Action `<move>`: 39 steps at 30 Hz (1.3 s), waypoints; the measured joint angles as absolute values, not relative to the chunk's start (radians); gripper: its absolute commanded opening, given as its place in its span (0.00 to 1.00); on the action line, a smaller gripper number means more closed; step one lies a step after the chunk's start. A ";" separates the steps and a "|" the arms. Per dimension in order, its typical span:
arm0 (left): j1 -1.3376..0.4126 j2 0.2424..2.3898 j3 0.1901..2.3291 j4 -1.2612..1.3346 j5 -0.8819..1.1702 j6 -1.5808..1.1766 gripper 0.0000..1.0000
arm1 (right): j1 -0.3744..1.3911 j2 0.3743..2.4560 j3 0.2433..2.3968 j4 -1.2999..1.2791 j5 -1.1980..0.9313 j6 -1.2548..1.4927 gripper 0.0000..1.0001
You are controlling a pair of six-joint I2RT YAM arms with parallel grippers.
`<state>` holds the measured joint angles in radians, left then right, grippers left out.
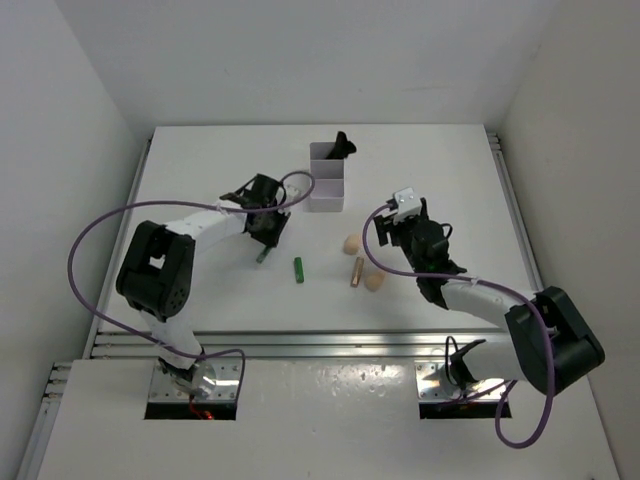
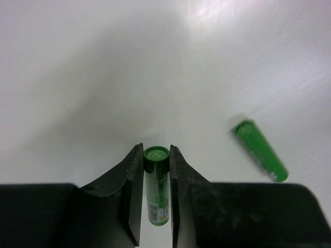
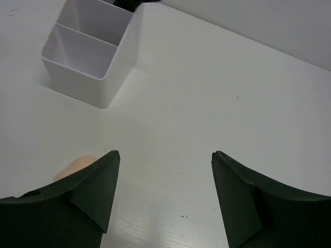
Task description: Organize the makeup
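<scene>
My left gripper (image 1: 265, 240) is shut on a green tube (image 1: 262, 256) and holds it at a slant; in the left wrist view the tube (image 2: 156, 181) sits between the fingers of that gripper (image 2: 156, 155). The second green tube (image 1: 298, 269) lies on the table to its right and also shows in the left wrist view (image 2: 260, 150). A rose-gold tube (image 1: 355, 271) and two peach sponges (image 1: 351, 244) (image 1: 374, 281) lie mid-table. My right gripper (image 3: 165, 155) is open and empty, with one sponge (image 3: 77, 165) by its left finger. Black brushes (image 1: 343, 145) stand in the box. The pencil and lipstick are out of view.
The white three-compartment box (image 1: 327, 190) stands at the back middle of the table and shows at the upper left of the right wrist view (image 3: 88, 67). Its two nearer compartments look empty. Walls close the table on the left, back and right.
</scene>
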<state>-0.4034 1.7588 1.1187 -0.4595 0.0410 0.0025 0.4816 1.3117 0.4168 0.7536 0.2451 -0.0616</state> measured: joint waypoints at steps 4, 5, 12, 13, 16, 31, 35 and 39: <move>-0.374 1.777 1.333 -0.431 0.076 0.038 0.00 | 0.409 1.312 0.411 0.748 0.184 -0.007 0.72; -0.369 1.795 1.405 -0.393 0.090 0.044 0.00 | 0.393 1.312 0.411 0.743 0.164 -0.002 0.72; -0.360 1.932 1.600 0.136 0.237 0.059 0.00 | 0.346 1.312 0.435 0.632 0.062 0.000 0.72; -0.362 1.958 1.600 0.216 0.259 0.051 0.00 | 0.340 1.312 0.449 0.611 0.052 -0.002 0.72; -0.368 2.042 1.600 0.392 0.308 0.016 0.00 | 0.323 1.312 0.496 0.552 0.039 -0.022 0.72; -0.384 2.228 1.514 0.773 0.422 -0.076 0.00 | 0.213 1.409 0.731 0.356 -0.108 -0.073 0.72; -0.384 2.225 1.441 0.781 0.453 -0.068 0.09 | 0.212 1.423 0.731 0.352 -0.136 -0.058 0.72; -0.380 2.225 1.428 0.793 0.460 -0.065 0.36 | 0.212 1.426 0.733 0.333 -0.155 -0.051 0.74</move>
<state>-0.3798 2.2253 1.4281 0.7929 0.4603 -0.0647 0.2123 1.4261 0.7326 0.3328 -0.1555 -0.0513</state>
